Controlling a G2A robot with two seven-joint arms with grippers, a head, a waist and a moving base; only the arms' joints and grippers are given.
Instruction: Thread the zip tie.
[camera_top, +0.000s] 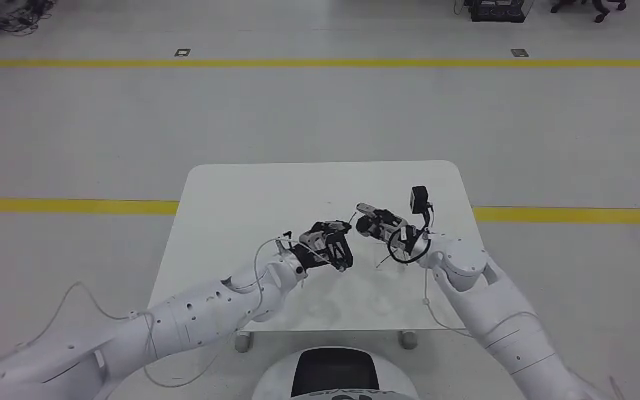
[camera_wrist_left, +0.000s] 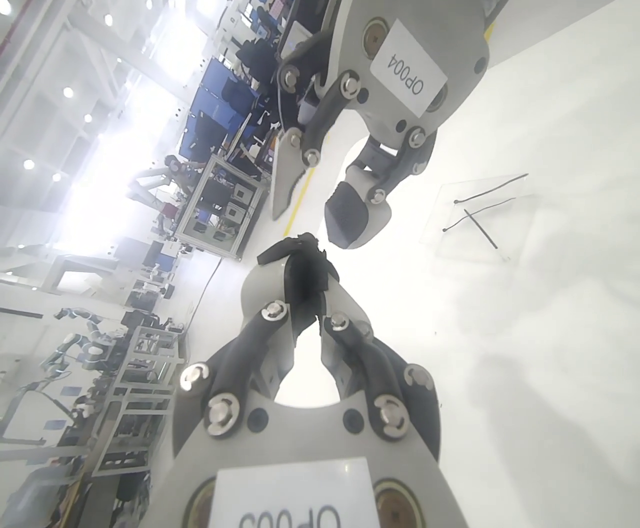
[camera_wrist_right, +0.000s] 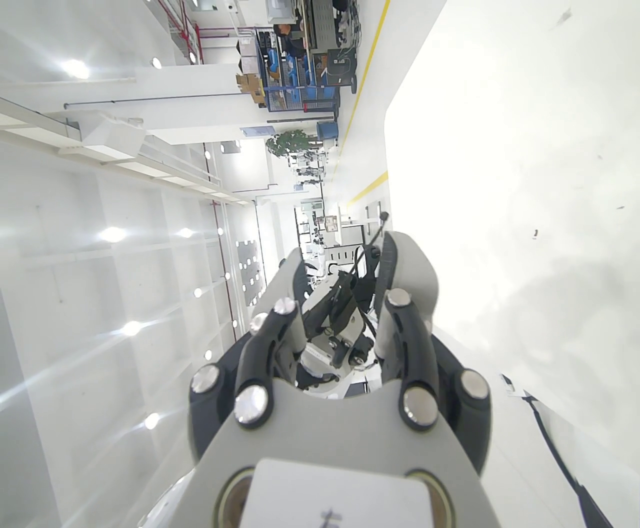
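Note:
A thin black zip tie sticks up from my left gripper, which is shut on its lower part; the tie's small head is at the free end. My right gripper faces the left one tip to tip, open, with the tie running along the inner side of one finger. In the left wrist view the right gripper hangs just beyond my shut fingertips. From above, both grippers meet over the middle of the white table, the tie between them.
A clear sheet lies flat on the table on my side of the right gripper, with spare zip ties on it. One of them shows beside the right wrist. The table's far and left parts are bare.

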